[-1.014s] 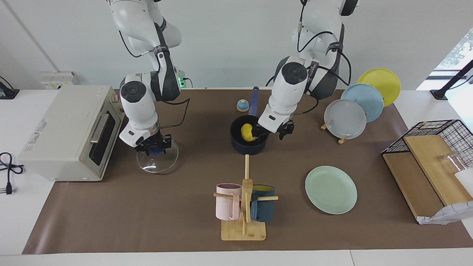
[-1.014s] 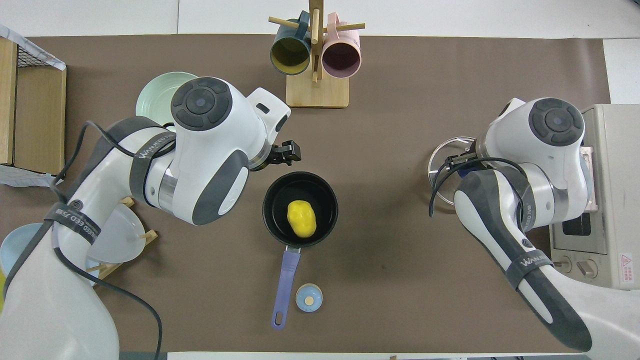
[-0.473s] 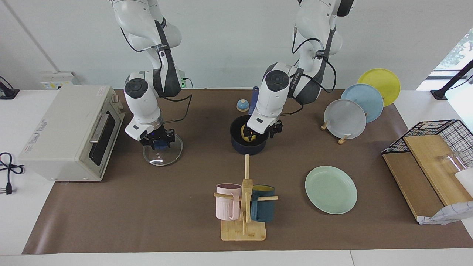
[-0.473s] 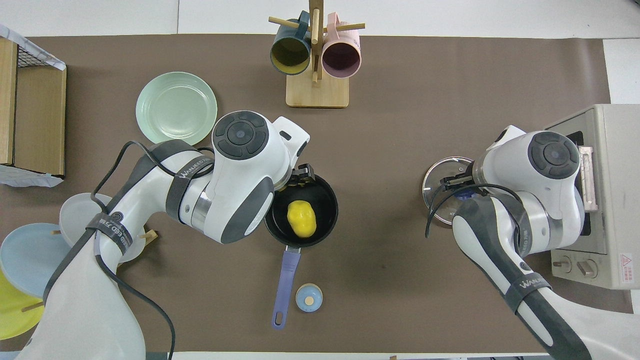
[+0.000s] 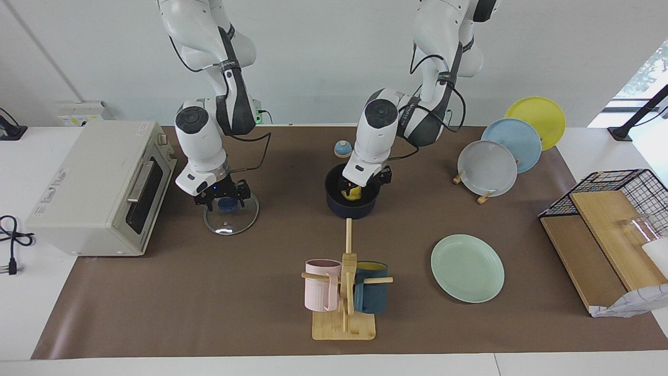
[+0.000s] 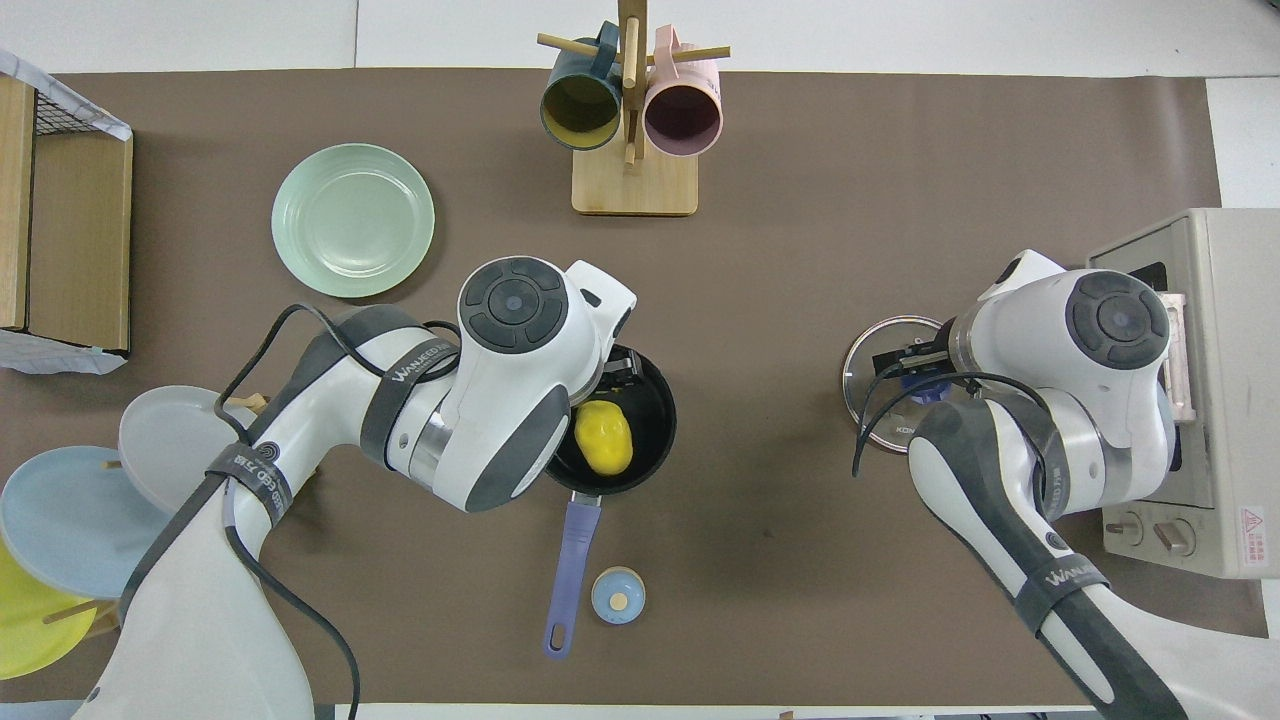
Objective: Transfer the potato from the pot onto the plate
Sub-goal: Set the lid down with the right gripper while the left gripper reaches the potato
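Brown mat: left gripper (image 5: 353, 186) now down in pot (image 5: 352, 204) over potato (image 5: 352, 194) (jaws open); right gripper (image 5: 223, 200) jaws opened over lid (image 5: 231, 219).

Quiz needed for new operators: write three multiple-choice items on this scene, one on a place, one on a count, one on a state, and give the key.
1. Where is the potato?
A. on the mint plate
B. in the teal mug
C. in the pot

2. How many plates stand in the rack?
A. three
B. one
C. five

3. The pot is:
A. tipped over
B. uncovered
C. covered

Key:
1 C: the yellow potato shows inside the pot, and the left gripper is down at it.
2 A: one grey, one blue and one yellow.
3 B: the lid lies apart from it, under the right gripper.
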Robot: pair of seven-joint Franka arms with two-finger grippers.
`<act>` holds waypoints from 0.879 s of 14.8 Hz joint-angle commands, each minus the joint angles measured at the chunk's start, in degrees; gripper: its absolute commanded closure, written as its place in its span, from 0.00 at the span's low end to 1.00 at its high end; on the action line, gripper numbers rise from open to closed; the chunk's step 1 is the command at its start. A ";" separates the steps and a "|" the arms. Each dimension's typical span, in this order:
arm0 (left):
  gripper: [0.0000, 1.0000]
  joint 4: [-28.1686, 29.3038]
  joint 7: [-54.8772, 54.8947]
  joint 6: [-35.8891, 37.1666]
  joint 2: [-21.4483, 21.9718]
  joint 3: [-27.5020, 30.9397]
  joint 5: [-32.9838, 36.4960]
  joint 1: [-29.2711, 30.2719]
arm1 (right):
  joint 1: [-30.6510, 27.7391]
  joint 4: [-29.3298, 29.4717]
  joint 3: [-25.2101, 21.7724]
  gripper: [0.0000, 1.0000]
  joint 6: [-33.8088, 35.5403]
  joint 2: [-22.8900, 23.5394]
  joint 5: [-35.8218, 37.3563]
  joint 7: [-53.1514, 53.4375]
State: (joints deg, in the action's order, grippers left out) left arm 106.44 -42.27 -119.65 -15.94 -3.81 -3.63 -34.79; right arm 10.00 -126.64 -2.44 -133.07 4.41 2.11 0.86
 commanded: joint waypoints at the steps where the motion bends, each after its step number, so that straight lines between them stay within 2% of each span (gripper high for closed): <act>1: 0.00 3.95 -1.76 -3.56 1.44 0.91 -0.68 -2.03 | -1.21 5.77 -0.01 0.00 10.24 -2.20 -0.70 -0.16; 5: 0.00 4.39 -1.86 -3.66 1.09 0.91 -0.68 -2.30 | -3.49 17.81 -0.10 0.00 30.45 -7.20 -0.44 0.28; 7: 0.00 4.74 -1.94 -4.27 1.00 0.91 -0.68 -2.39 | -5.59 21.33 -0.10 0.00 36.27 -8.80 -0.35 0.11; 9: 0.00 5.53 -2.03 -5.23 1.00 1.00 -0.68 -3.53 | -6.22 26.25 -0.10 0.00 41.11 -7.40 -0.35 0.02; 13: 0.00 6.50 -2.56 -7.35 0.04 1.00 -0.59 -3.79 | -7.71 34.07 0.16 0.00 43.76 -2.84 0.62 -0.16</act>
State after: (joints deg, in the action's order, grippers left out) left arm 111.19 -44.16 -124.67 -16.00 -3.81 -3.63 -37.46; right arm 4.08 -99.09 -3.05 -92.02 -3.44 2.27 0.86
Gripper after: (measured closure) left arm 0.000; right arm 0.000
